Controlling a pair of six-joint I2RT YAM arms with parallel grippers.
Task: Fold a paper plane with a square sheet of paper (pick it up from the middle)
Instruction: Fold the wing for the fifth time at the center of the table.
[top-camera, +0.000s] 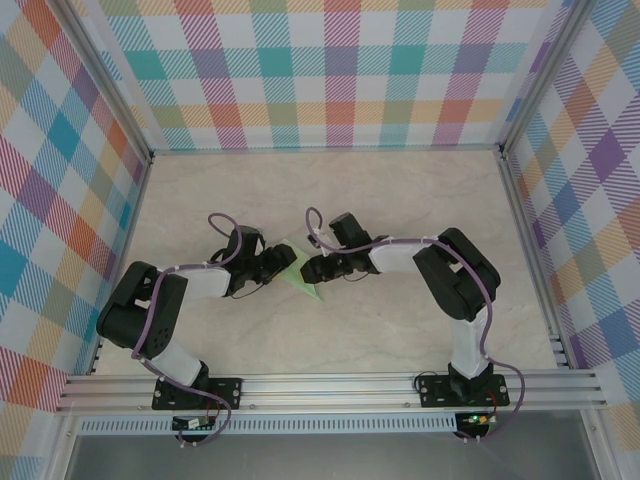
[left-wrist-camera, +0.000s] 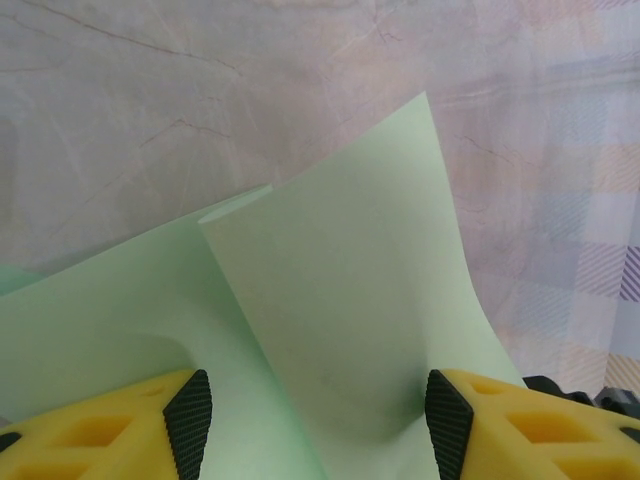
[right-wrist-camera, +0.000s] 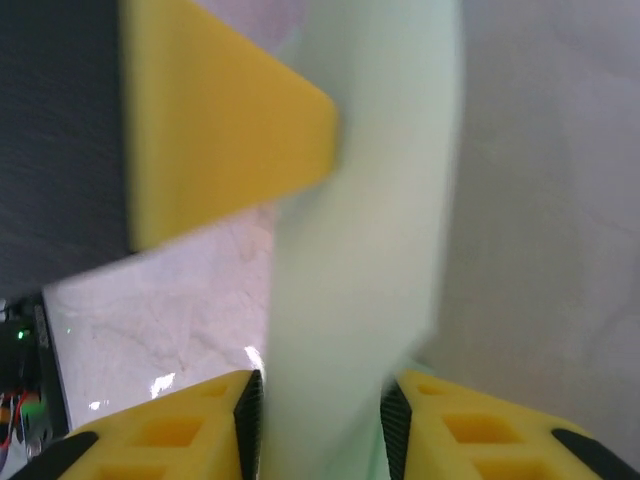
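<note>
The pale mint-green square sheet of paper (top-camera: 306, 283) lies partly folded on the marbled table between my two grippers, one point aimed at the near edge. My left gripper (top-camera: 283, 264) comes in from the left. Its jaws (left-wrist-camera: 318, 425) stand wide open astride the sheet (left-wrist-camera: 340, 300), where a flap curls upward without touching either pad. From the right, my right gripper (top-camera: 306, 268) meets it. That gripper (right-wrist-camera: 321, 425) is open, its pads set on either side of a blurred upright strip of the paper (right-wrist-camera: 370, 200). A yellow finger of the left gripper (right-wrist-camera: 220, 130) fills the upper left there.
Plaid walls (top-camera: 330, 70) close in the table on three sides. An aluminium rail (top-camera: 330, 385) with both arm bases runs along the near edge. Bare marbled tabletop (top-camera: 400, 190) stretches behind and to the right of the grippers.
</note>
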